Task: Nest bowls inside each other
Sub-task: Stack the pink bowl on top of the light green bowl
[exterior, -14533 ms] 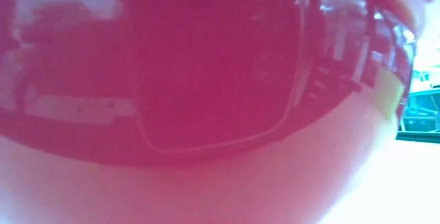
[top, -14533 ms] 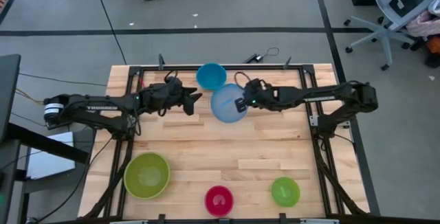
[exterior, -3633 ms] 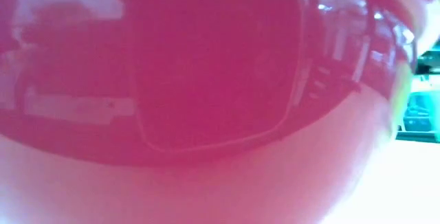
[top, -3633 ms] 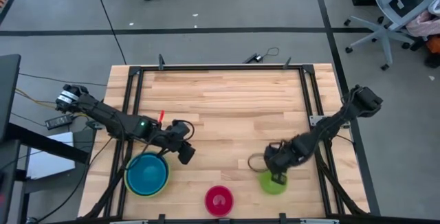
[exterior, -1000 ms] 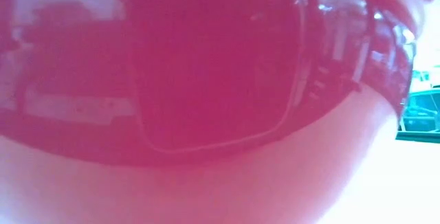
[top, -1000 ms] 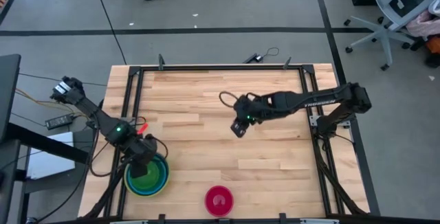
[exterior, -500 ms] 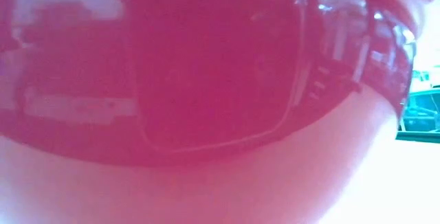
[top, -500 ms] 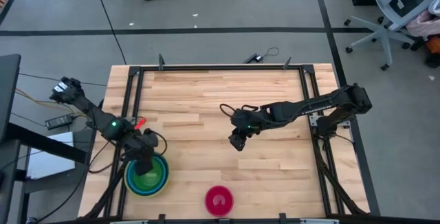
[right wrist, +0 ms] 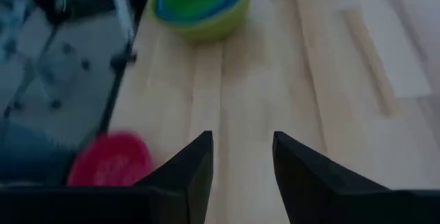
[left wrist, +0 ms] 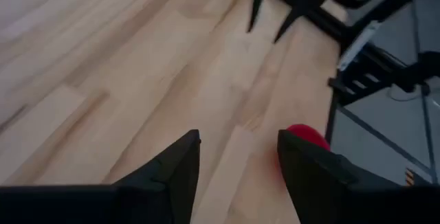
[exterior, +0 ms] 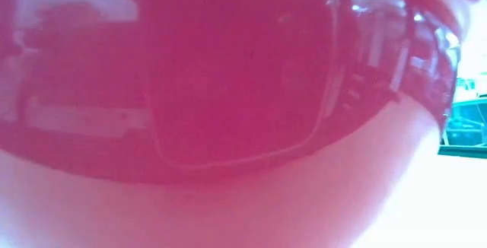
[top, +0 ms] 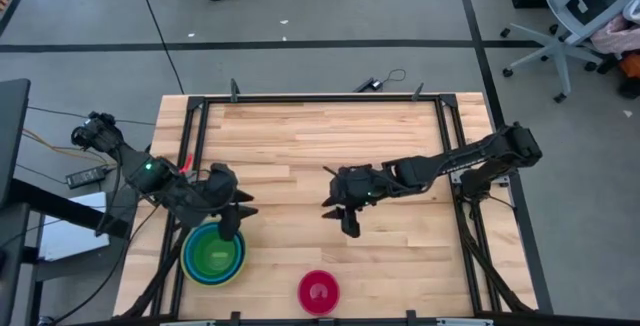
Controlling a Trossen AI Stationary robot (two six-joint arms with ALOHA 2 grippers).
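Upright, the nested bowls [top: 213, 256] and pink bowl [top: 318, 291] face mouth-up; left hand [top: 240, 213] and right hand [top: 343, 218] gape, empty.

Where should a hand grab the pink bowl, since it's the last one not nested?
Probably the rim. The pink bowl sits upright and alone at the table's near edge, so come straight down and pinch its wall, one finger inside and one outside. The open right hand looks nearest.
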